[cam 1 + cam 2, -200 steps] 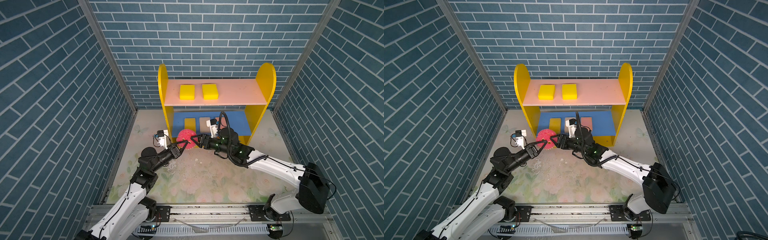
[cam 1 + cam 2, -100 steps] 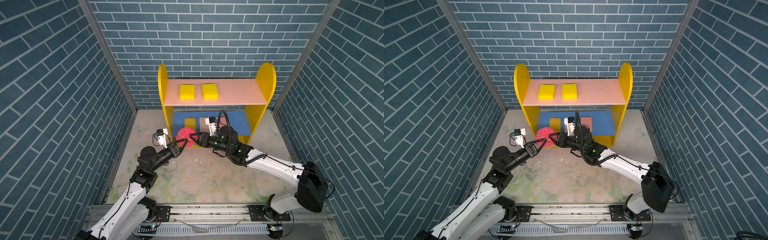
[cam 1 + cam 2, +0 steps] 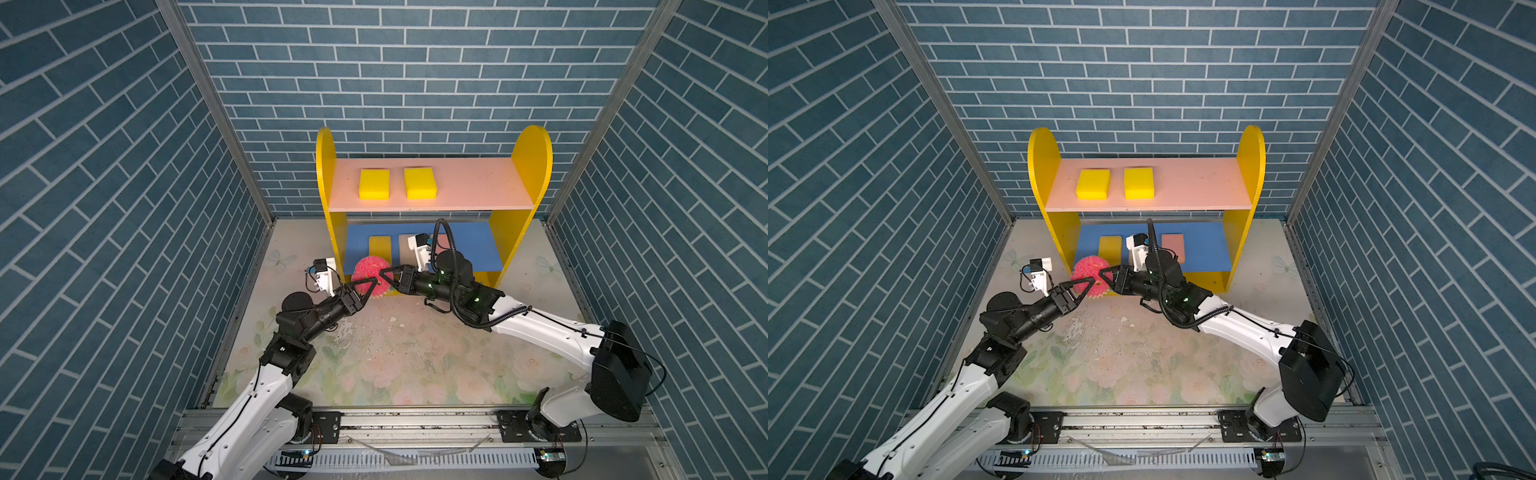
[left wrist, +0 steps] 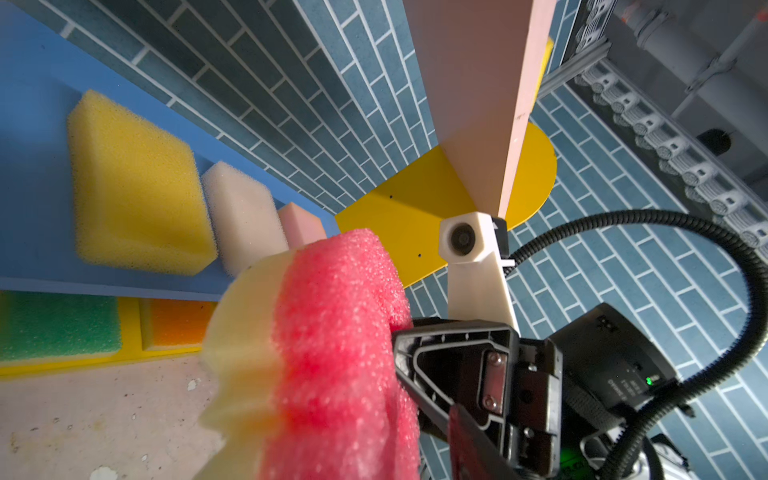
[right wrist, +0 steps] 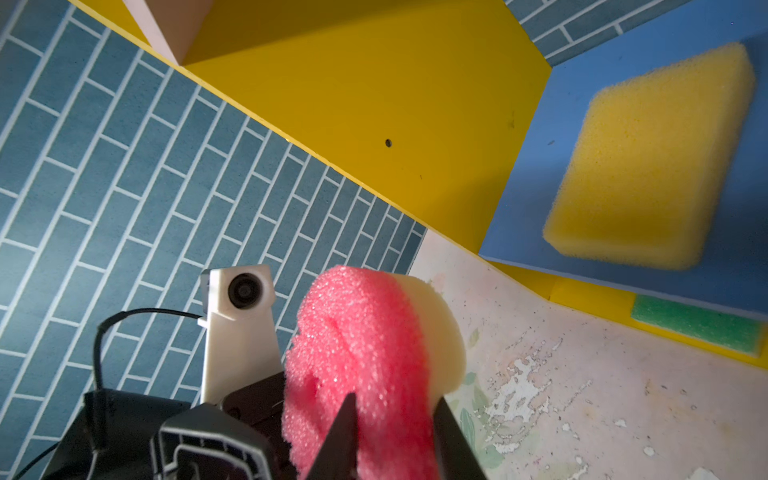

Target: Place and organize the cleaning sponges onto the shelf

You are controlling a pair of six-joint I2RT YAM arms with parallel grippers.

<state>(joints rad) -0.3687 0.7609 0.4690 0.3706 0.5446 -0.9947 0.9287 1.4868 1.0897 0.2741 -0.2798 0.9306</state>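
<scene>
The round pink sponge [image 3: 367, 268] with a cream back hangs on edge just in front of the shelf [image 3: 528, 166], low at its left end. My right gripper [image 3: 385, 274] is shut on it; in the right wrist view its dark fingers [image 5: 347, 432] pinch the foam from both sides. My left gripper [image 3: 371, 289] is open right beside the sponge, and a gap shows between the foam and one finger [image 4: 463, 432]. Two yellow sponges [image 3: 374, 183] lie on the pink upper board. Yellow [image 4: 133, 187], cream [image 4: 243, 212] and pink [image 4: 301, 224] sponges sit on the blue middle board.
A green sponge [image 4: 58, 326] and an orange one [image 4: 178, 322] lie on the shelf's yellow base. Brick-patterned walls [image 3: 124, 208] close in both sides and the back. The floral mat [image 3: 395, 357] spreads in front of the shelf, between the arms.
The right gripper has closed onto the round pink sponge, and the left gripper, which held it, has opened. Both arms stay nearly where they were.
</scene>
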